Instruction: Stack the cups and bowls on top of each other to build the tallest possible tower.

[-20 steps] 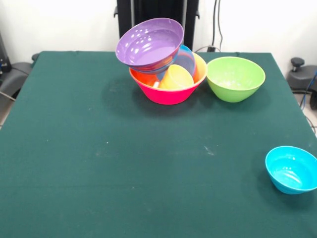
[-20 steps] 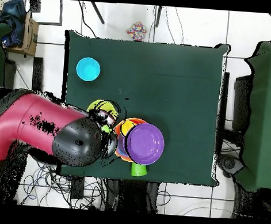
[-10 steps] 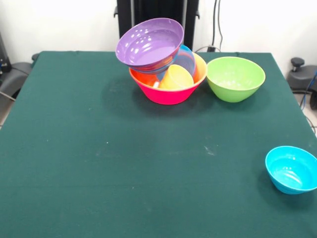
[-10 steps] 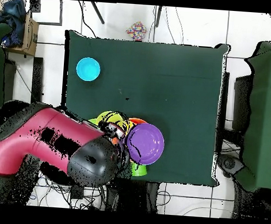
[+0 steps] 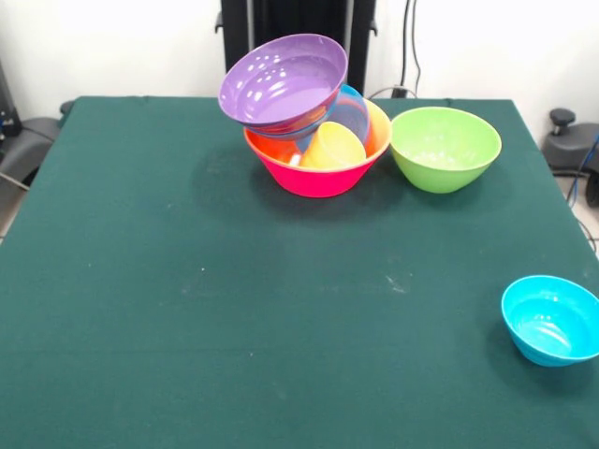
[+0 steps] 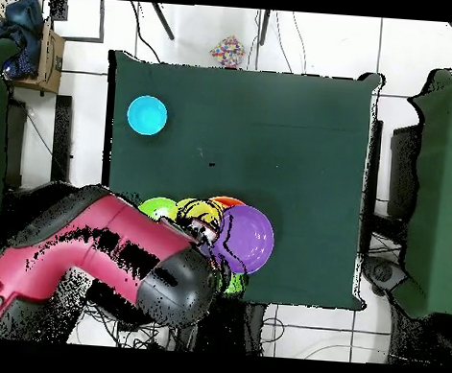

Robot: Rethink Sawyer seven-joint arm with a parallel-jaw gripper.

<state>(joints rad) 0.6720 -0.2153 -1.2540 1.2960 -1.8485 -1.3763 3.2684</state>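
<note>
The tower (image 5: 309, 122) sits at the far side of the green tabletop (image 5: 234, 309), near the middle; the big pink bowl (image 5: 314, 173) is at the bottom w/ an orange inside; a yellow-orange cup (image 5: 332, 147) lies tipped in there, mouth facing front; a see-through blue bowl (image 5: 351, 110) leans behind it; on top is the wide purple bowl (image 5: 281, 79), tilted toward the near-left, so the pile leans.

Just right of the tower is the green bowl (image 5: 445, 148), upright, standing just beside the pink one; can't tell if they touch. A small blue bowl (image 5: 552, 320) sits alone at the near right, well apart from the rest, upright and empty.

From the top view, the red and black arm (image 6: 90, 257) reaches over the tabletop's edge next to the pile, covering part of the green bowl; a bit of green cup (image 6: 235, 283) pokes out by the purple bowl's rim. The gripper is under the arm's black end; can't tell if it's open or closed, or holding anything; front view doesn't show it at all.
</note>
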